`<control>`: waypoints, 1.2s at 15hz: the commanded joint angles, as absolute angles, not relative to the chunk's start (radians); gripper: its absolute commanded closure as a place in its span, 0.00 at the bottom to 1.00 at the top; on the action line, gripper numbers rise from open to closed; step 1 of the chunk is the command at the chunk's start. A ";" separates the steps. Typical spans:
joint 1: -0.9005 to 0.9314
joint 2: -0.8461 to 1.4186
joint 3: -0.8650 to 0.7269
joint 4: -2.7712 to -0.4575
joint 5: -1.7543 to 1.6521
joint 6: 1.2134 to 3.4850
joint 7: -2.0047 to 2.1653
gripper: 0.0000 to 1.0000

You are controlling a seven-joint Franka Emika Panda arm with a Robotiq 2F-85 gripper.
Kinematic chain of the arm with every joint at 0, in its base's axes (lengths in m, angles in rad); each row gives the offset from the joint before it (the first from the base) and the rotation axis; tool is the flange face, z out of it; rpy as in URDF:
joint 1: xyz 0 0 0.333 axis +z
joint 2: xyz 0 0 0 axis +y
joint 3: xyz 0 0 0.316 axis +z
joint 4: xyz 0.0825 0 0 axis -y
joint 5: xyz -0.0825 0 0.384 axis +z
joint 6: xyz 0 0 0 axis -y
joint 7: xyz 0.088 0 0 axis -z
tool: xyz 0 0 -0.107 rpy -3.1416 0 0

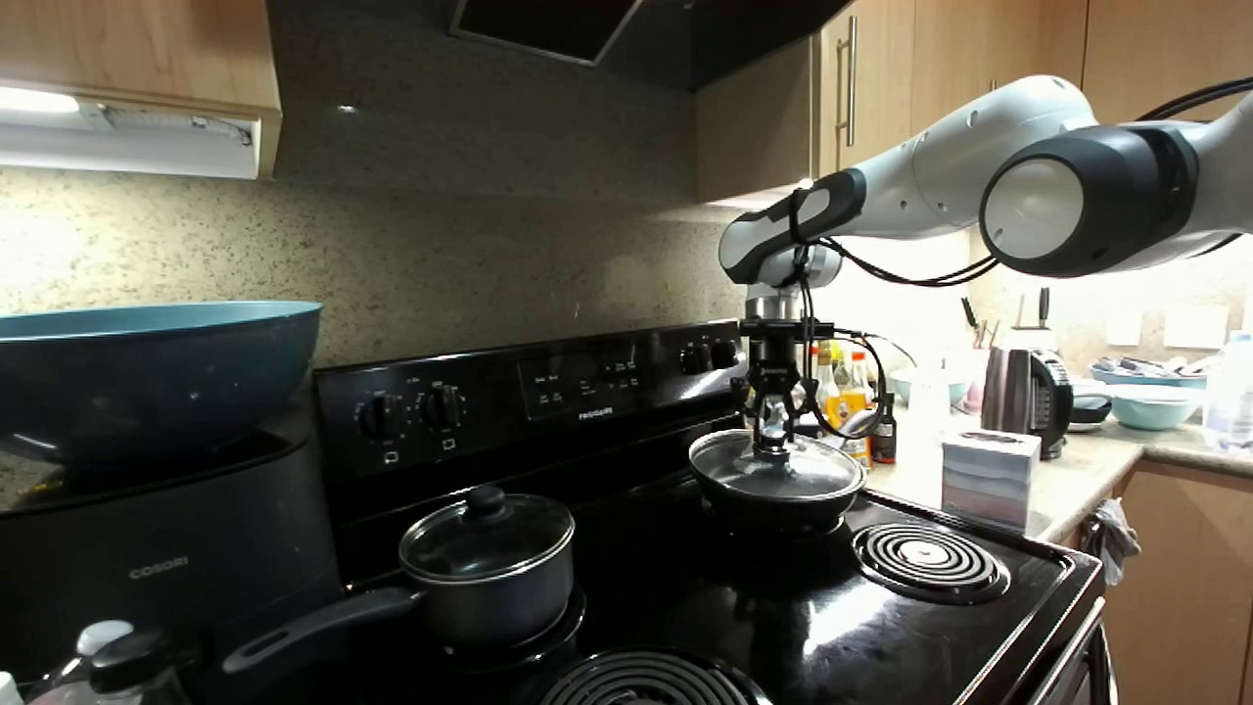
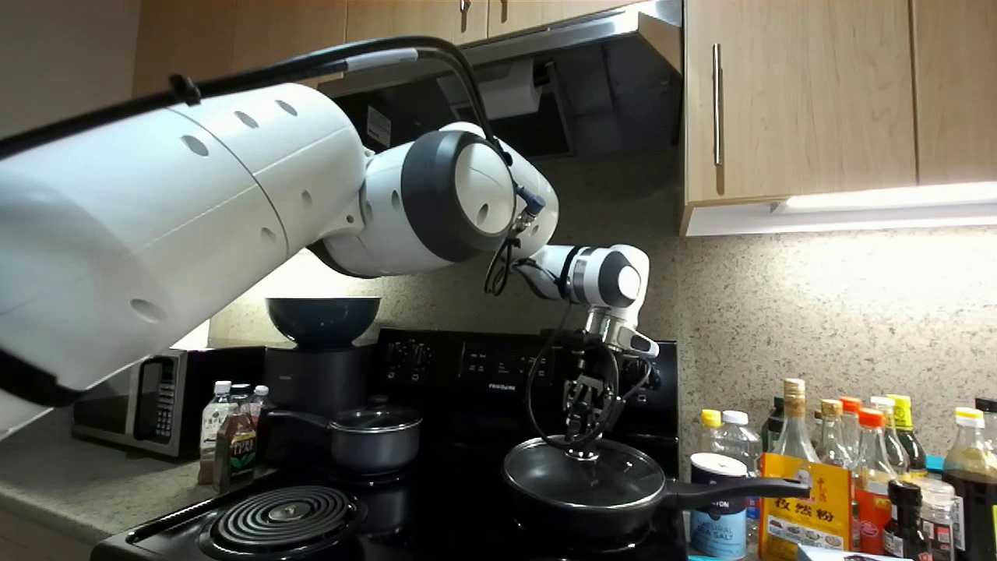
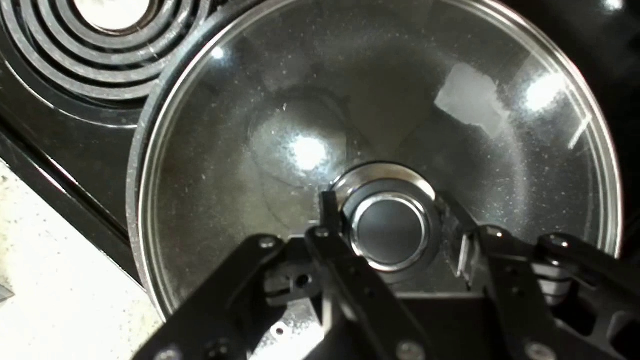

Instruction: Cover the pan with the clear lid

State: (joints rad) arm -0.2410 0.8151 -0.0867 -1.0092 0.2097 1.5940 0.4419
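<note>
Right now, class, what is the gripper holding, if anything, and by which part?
The gripper holds the clear lid by its centre knob.

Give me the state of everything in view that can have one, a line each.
Clear lid, over the frying pan; whether fully seated, I cannot tell
Frying pan, upright, covered
Fingers, closed on the lid knob
Saucepan, upright, covered
Coil burner, dark, not glowing
Cabinet door, shut
Under-cabinet light, lit
Blue bowl, upright, contents hidden
Kettle, upright

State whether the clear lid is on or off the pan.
On: both exterior views show the clear lid covering the pan; whether fully seated, cannot tell.
</note>
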 commanded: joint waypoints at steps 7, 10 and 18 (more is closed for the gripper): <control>-0.217 0.798 -0.102 -1.022 0.186 1.627 0.460 0.75; -0.212 0.794 -0.102 -1.024 0.179 1.574 0.450 0.75; -0.194 0.797 -0.102 -1.023 0.159 1.526 0.445 0.24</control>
